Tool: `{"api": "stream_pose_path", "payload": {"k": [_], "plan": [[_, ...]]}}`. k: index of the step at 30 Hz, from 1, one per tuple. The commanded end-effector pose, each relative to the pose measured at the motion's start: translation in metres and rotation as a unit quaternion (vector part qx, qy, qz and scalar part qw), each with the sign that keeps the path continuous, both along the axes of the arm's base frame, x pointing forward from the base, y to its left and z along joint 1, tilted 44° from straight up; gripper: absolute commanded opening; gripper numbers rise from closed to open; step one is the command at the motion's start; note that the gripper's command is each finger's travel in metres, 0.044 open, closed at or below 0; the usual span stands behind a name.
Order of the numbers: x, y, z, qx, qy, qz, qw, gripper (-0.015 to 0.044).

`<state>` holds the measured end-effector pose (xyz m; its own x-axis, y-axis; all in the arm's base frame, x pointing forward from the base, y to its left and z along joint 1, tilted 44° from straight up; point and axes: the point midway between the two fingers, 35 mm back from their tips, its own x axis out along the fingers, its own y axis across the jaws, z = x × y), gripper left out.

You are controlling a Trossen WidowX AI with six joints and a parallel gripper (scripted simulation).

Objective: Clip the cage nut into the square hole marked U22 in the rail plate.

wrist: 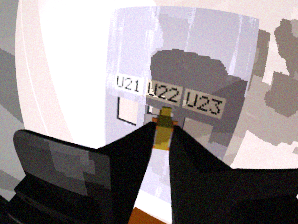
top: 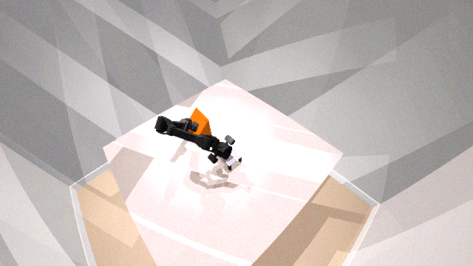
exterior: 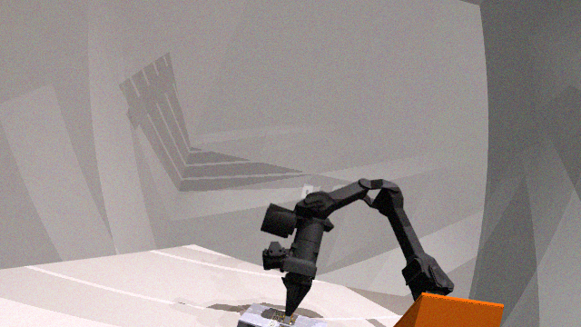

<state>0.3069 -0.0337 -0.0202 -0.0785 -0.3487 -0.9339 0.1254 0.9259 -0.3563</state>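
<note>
The yellow-brown cage nut point(wrist: 163, 135) is between the fingertips of my gripper point(wrist: 162, 129) point(exterior: 289, 314), which is shut on it. In the wrist view the nut covers most of the square hole under the U22 label point(wrist: 163, 92); a light bit of that hole shows at its upper left. Whether the wings are inside the hole cannot be told. The pale lilac rail plate point(wrist: 130, 45) point(top: 232, 161) point(exterior: 254, 311) lies under the gripper. Its U21 hole point(wrist: 127, 110) is uncovered; the U23 hole point(wrist: 198, 131) lies in shadow beside the right finger.
An orange block point(top: 200, 122) point(exterior: 454, 313) stands beside the arm's base. The white table top point(top: 207, 229) surrounds the plate, with tan surfaces beyond its edges. The arm's shadow falls across part of the plate and the table.
</note>
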Motion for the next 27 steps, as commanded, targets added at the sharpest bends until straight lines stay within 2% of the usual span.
{"api": "stream_pose_path", "payload": {"k": [1,27], "plan": [[0.0012,0.0016,0.0003,-0.005,0.0,0.001,1.0,0.0027],[0.0015,0.004,-0.0011,-0.037,0.004,0.001,0.999,0.0027]]}}
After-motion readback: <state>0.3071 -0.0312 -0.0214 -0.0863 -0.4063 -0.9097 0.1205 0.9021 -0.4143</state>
